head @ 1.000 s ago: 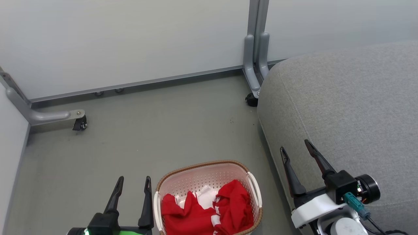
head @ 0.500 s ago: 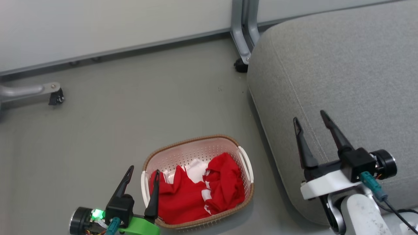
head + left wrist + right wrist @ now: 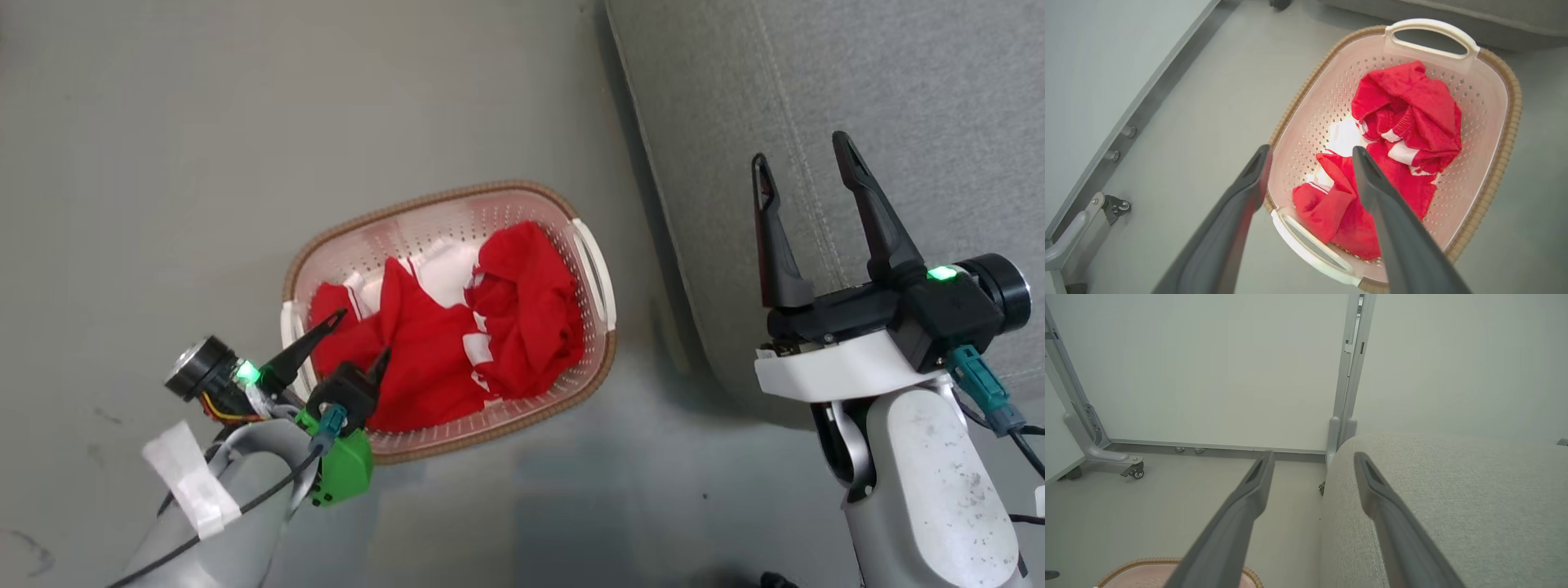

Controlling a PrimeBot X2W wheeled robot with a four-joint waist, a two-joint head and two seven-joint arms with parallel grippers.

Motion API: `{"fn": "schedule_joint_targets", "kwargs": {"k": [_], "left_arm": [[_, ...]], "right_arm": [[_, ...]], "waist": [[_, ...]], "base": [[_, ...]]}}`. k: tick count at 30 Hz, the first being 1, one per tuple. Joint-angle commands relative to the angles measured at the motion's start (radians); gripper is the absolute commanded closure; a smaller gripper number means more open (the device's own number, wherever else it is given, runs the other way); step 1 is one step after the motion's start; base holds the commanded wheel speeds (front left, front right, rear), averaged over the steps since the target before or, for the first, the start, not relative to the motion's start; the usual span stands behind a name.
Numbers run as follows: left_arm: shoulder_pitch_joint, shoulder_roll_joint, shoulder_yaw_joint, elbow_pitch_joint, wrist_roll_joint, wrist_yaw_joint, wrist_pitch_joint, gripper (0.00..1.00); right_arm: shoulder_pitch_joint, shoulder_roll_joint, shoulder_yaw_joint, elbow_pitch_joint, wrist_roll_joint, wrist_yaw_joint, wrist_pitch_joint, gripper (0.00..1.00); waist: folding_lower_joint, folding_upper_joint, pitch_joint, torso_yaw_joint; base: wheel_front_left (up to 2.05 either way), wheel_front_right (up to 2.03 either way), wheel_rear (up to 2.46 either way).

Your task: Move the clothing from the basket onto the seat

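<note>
Swung left gripper (image 3: 361, 333) over the basket's (image 3: 498, 214) left end since half a second ago; fingers spread wide, gripping nothing. Right gripper (image 3: 801, 149) equally open, empty, by the seat (image 3: 898, 82) edge. Clothing (image 3: 424, 343) heaped inside basket: soft, light, floppy, likely best pinched at a raised red fold.

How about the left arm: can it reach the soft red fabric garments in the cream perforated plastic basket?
Probably yes: the left gripper hangs over the basket, jaws open, with nothing between it and the red garments.
</note>
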Motion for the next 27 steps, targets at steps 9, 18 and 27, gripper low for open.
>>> {"fn": "schedule_joint_targets", "kwargs": {"k": [9,18,27], "left_arm": [[-0.219,0.043,-0.172,0.241,0.058,-0.022,-0.001,0.0],[-0.355,0.031,-0.294,0.435,0.094,-0.023,0.001,0.0],[-0.462,0.023,-0.406,0.558,0.1,-0.021,0.103,0.0]], "right_arm": [[-0.044,0.001,0.045,0.008,0.076,0.0,-0.003,0.0],[-0.055,0.001,0.086,0.012,0.146,0.0,-0.003,0.0],[-0.05,0.001,0.133,0.023,0.218,0.0,-0.003,0.0]], "waist": [[-0.0002,0.0,0.314,-0.123],[-0.0002,0.0,0.368,-0.171],[-0.0002,0.0,0.404,-0.226]], "base": [[0.0,0.0,0.0],[0.0,0.0,0.0],[0.0,0.0,0.0]]}}
